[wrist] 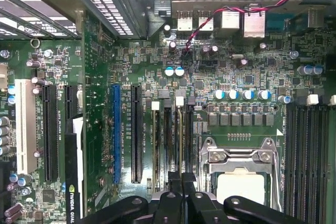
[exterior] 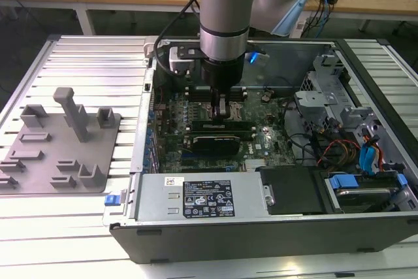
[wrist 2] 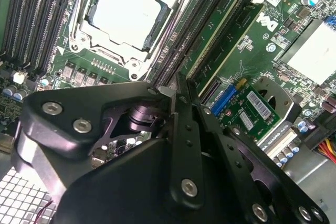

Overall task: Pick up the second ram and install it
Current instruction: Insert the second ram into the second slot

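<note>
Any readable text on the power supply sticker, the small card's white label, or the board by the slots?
Power supply sticker: print too small to read.
White label on the small card: barcode, characters too small to read.
White board lettering beside the black slot: too small to read.

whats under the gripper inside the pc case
The gripper is shut on the second ram, which stands on edge along the black memory slots beside the processor socket. The gripper covers the rest of the stick, so whether it is seated cannot be seen.
</note>
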### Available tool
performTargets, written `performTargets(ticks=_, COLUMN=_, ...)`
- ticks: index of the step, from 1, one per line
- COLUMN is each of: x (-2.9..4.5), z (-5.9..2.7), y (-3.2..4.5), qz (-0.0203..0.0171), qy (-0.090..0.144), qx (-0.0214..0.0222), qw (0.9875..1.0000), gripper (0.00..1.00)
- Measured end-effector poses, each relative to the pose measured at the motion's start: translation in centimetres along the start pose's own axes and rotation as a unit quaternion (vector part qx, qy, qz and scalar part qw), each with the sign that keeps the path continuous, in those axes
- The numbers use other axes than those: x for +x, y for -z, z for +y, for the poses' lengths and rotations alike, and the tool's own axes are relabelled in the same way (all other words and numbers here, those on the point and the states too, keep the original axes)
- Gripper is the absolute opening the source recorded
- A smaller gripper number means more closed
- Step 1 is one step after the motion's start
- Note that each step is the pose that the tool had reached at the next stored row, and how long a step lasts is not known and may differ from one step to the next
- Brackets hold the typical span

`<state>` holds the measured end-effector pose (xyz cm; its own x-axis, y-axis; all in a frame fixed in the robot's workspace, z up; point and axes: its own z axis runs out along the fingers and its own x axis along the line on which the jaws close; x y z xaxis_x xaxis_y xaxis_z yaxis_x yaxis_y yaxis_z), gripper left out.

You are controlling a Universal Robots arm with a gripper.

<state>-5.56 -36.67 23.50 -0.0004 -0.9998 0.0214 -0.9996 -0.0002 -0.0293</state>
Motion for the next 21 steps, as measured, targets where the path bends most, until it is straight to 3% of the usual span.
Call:
performTargets(ticks=16, x=0.00, z=0.19, y=-0.23, qz=-0.0009, qy=-0.006, qx=0.0016, qw=1.0000, gripper=0.09)
performTargets(ticks=21, x=0.00, z=0.19, y=-0.35, qz=-0.0010, qy=-0.006, qx=0.0039, qw=1.0000, gripper=0.09)
